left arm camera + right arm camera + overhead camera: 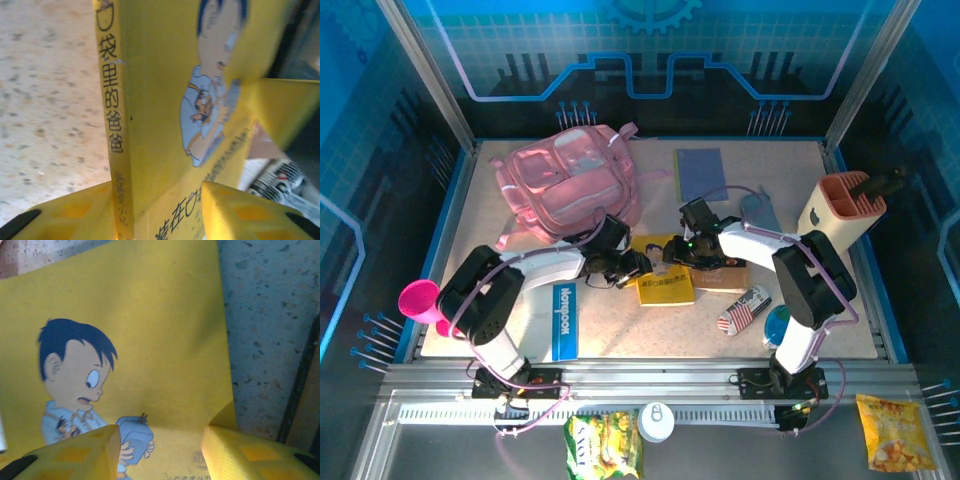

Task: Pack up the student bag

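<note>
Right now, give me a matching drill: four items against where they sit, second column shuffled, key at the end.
Items:
1. bag
2. yellow book
3. pen holder
4. pink cup

Places:
A. far right corner
B. left edge, near side
C. far left
D. centre

Pairs: 1-C, 2-D, 3-A, 4-B
</note>
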{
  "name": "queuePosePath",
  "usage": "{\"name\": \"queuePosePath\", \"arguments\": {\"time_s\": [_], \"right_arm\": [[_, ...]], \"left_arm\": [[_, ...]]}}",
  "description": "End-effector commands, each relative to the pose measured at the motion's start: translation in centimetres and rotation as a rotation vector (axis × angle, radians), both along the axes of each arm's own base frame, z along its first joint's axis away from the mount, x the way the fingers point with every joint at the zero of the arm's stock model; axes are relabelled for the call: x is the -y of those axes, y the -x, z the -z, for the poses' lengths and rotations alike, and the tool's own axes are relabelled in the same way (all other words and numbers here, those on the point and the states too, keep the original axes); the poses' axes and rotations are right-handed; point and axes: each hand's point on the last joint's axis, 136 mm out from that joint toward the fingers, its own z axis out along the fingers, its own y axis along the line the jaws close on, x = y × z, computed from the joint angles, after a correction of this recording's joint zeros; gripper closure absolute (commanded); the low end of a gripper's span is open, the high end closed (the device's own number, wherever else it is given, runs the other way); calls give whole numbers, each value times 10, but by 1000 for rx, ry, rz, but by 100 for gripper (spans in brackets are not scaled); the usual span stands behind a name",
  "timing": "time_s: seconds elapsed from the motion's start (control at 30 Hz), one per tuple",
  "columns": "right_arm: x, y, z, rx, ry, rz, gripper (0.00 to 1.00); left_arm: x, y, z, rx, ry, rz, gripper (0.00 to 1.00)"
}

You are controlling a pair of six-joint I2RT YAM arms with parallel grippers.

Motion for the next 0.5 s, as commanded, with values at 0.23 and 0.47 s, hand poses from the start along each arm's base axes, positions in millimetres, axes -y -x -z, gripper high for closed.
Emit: {"name": "queuePosePath", "arguments": {"time_s": [0.23, 0.47], "right_arm": [[20, 33, 35, -155, 42, 54, 52], [20, 31, 34, -154, 30, 57, 53]], "left_arm": [[33, -21, -40, 88, 206, -1, 63], [33, -27, -28, 51, 168, -22, 69]]}}
